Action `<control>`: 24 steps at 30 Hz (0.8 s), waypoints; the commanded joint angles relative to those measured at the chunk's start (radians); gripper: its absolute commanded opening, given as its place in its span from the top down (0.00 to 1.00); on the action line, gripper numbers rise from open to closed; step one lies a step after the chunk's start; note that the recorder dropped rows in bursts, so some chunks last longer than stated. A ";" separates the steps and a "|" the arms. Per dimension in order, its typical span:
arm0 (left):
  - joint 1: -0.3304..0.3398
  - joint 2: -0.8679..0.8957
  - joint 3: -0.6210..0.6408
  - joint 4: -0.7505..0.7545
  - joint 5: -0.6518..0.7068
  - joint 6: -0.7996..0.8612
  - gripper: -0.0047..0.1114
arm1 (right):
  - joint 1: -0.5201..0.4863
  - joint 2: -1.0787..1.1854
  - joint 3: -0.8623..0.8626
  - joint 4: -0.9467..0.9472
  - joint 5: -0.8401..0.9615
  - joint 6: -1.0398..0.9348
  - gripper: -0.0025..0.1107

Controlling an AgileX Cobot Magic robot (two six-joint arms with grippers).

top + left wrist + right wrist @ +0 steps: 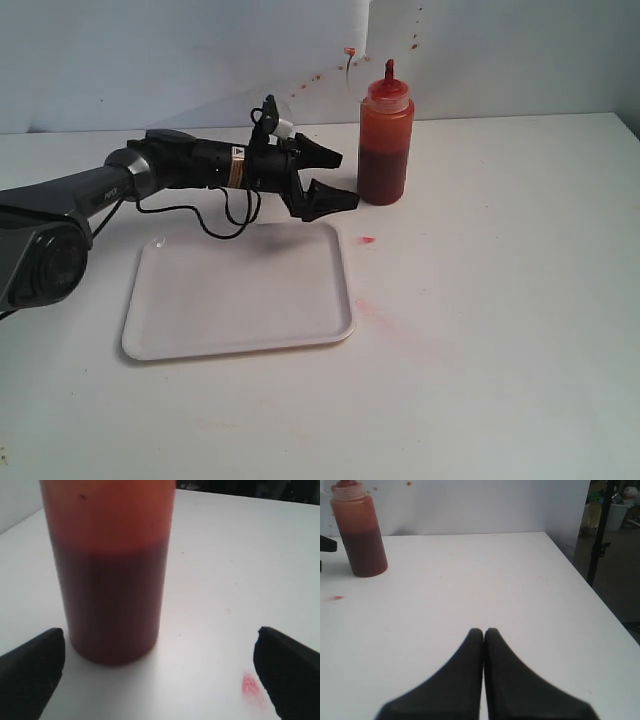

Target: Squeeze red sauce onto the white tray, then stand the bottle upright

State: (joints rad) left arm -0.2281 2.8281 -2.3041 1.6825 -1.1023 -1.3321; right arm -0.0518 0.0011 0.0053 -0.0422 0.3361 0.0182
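Pointing the wide-open, empty left end effector [347, 178] at the bottle [386, 150] standing upright just ahead; holding the closed, empty right end effector [484, 632] well apart.

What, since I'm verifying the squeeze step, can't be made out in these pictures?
Any drops on the tray: exterior view, too small to tell against the white.
Cap of the bottle: left wrist view, cut off by the top edge.
Most of the right gripper: right wrist view, blurred and cut off by the bottom edge; absent from the exterior view.

Upright bottle [362, 540] on white table [485, 575]
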 commanded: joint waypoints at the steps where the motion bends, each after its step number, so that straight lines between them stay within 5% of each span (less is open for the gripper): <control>1: -0.020 -0.001 -0.011 0.012 0.051 -0.010 0.14 | -0.008 -0.001 -0.005 -0.006 -0.003 -0.010 0.98; 9: -0.044 -0.001 -0.011 0.025 0.146 -0.001 0.15 | -0.008 -0.001 -0.005 -0.006 -0.003 -0.010 0.98; 16: -0.044 -0.001 -0.011 0.001 0.157 -0.001 0.29 | -0.008 -0.001 -0.005 -0.003 -0.003 -0.010 0.98; 24: -0.044 -0.001 -0.011 -0.003 0.164 -0.001 0.30 | -0.008 -0.001 -0.005 -0.003 -0.003 -0.010 0.98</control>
State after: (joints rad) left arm -0.2672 2.8281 -2.3064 1.6962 -0.9485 -1.3345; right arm -0.0518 0.0011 0.0053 -0.0422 0.3361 0.0182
